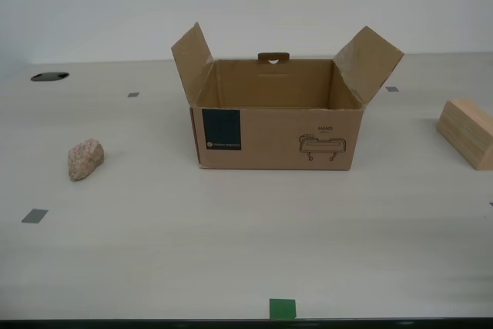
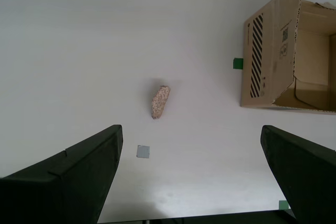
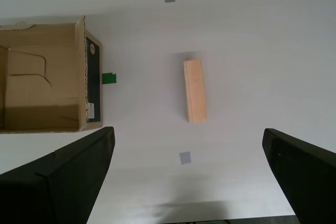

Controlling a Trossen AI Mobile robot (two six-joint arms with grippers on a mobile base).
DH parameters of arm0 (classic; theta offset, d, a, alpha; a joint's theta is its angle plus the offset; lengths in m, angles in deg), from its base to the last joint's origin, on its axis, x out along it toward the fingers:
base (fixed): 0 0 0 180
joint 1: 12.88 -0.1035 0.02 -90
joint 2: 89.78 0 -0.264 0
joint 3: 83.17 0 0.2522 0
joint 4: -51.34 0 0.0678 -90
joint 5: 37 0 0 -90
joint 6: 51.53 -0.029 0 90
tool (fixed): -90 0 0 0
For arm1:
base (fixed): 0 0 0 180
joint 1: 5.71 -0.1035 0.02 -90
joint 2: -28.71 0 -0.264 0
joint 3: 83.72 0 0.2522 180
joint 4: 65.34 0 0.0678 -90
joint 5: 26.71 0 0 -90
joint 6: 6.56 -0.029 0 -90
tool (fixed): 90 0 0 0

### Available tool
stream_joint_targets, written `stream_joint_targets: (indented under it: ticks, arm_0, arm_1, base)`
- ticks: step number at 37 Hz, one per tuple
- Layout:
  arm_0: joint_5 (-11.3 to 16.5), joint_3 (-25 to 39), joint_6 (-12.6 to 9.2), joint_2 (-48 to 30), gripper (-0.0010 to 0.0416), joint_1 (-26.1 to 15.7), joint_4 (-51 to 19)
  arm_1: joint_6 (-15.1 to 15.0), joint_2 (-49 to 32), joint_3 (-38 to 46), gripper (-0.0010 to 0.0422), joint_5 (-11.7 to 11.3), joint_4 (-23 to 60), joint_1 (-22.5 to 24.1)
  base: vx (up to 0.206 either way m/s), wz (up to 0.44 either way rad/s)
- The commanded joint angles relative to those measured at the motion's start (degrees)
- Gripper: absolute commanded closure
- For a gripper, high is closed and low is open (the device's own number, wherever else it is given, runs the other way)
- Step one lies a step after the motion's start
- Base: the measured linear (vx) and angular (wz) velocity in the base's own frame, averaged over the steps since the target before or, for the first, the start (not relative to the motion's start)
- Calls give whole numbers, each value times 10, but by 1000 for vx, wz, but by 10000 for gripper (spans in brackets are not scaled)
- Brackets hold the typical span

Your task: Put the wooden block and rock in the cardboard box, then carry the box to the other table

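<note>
The table (image 1: 231, 252) is smooth and beige, with small grey tape squares and one green tape square (image 1: 282, 308) at its near edge.

At the exterior view's left, the rock (image 1: 85, 159) lies on the table, well apart from the cardboard box (image 1: 277, 138). A grey tape square (image 1: 34, 216) lies nearer the camera than the rock. A dark oval opening (image 1: 49, 76) sits at the far left of the table.

The cardboard box stands upright at the centre of the exterior view, flaps open. Its side flaps angle up and outward. A tab with a hole rises from the far rim. The near face carries a dark navy label on its left part and a black line drawing on its right part. The visible interior holds no object.

At the exterior view's right, the wooden block (image 1: 467, 132) lies on the table, well apart from the box and partly cut off by the frame edge.

My second gripper (image 2: 191, 174) hangs above the table with its jaws wide apart and holds nothing; the rock (image 2: 160, 102) lies below, between the jaw lines, and the box (image 2: 273, 51) is to one side.

My first gripper (image 3: 189, 177) hangs above the table with its jaws wide apart and holds nothing; the wooden block (image 3: 194, 91) lies flat below it, with the box (image 3: 47, 77) to one side.
</note>
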Motion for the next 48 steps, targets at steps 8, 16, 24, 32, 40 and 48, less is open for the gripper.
stream_joint_targets:
  ticks: [8, 16, 24, 32, 40, 48]
  arm_0:
    - [1, 0, -1, 0, 12, 0, -7]
    - [1, 0, 5, 0, 12, 0, -7]
    - [1, 0, 16, 0, 12, 0, -6]
    - [0, 0, 18, 0, 12, 0, -6]
    - [1, 0, 25, 0, 12, 0, -6]
    - [-35, 0, 30, 0, 12, 0, -5]
  arm_1:
    - [1, 0, 0, 53, -1, 2, 0]
    - [1, 0, 0, 53, -1, 1, 0]
    - [1, -1, 0, 53, -1, 0, 0]
    - [1, -1, 0, 53, -1, 0, 0]
    - [1, -5, 0, 53, -1, 3, 0]
    - [1, -11, -25, 53, -2, 3, 0]
  base:
    - [0, 0]
    - [0, 0]
    - [0, 0]
    - [0, 0]
    - [0, 0]
    - [0, 0]
